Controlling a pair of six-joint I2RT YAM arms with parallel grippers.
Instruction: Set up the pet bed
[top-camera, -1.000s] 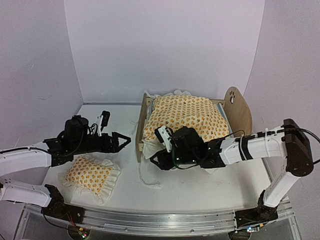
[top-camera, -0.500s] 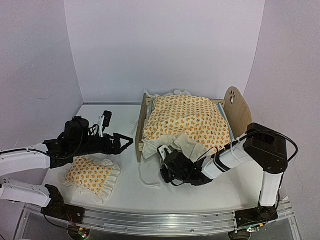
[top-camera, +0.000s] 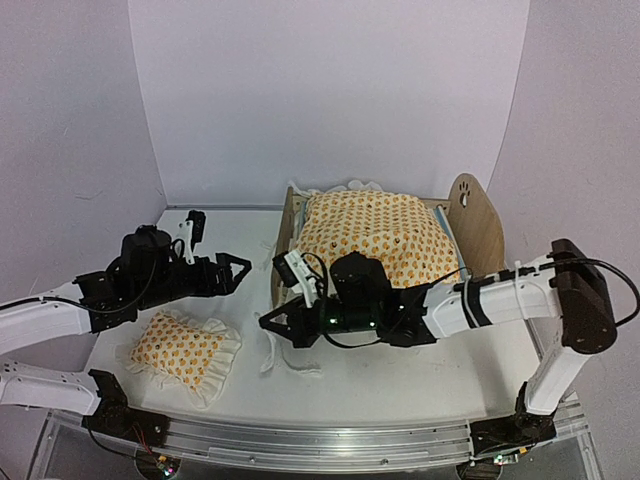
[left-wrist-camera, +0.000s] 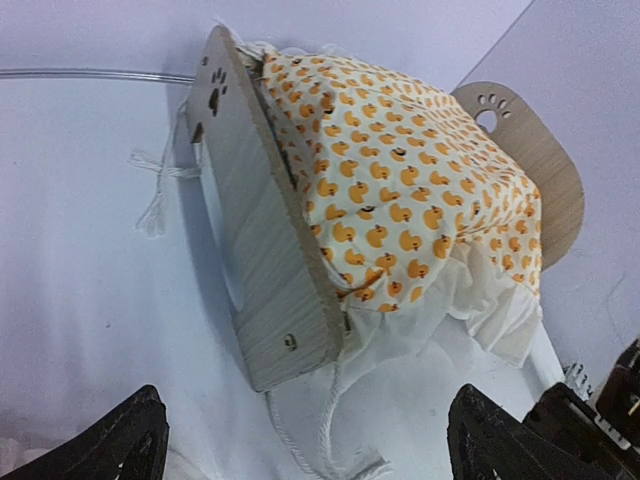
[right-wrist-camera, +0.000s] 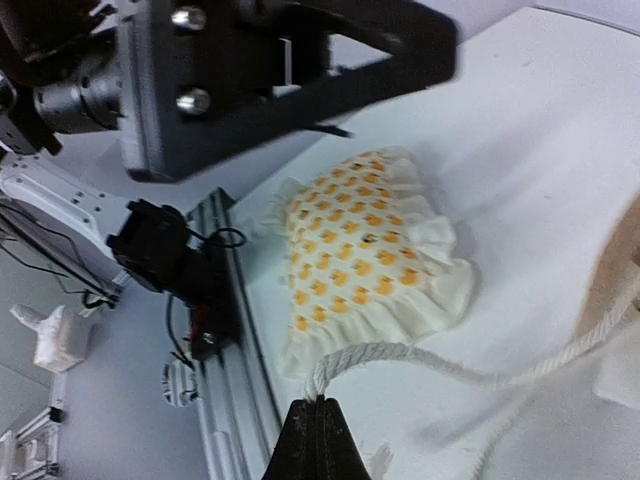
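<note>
The pet bed stands at centre right, its plywood footboard toward the left arm. An orange-patterned blanket covers the mattress. In the left wrist view the footboard fills the middle, with the blanket heaped behind it and the headboard beyond. A white rope trails from under the footboard. My right gripper is raised well above the table in front of the footboard. In its wrist view my right gripper is shut on the rope. My left gripper stands open, left of the footboard, holding nothing.
A small ruffled pillow with the same pattern lies at the front left; it also shows in the right wrist view as the pillow. A second white cord lies beside the footboard's far end. White walls enclose the table.
My right gripper has shut on the rope and swung left, in front of the footboard, drawing the rope out. My left gripper has moved slightly back and up, still open.
</note>
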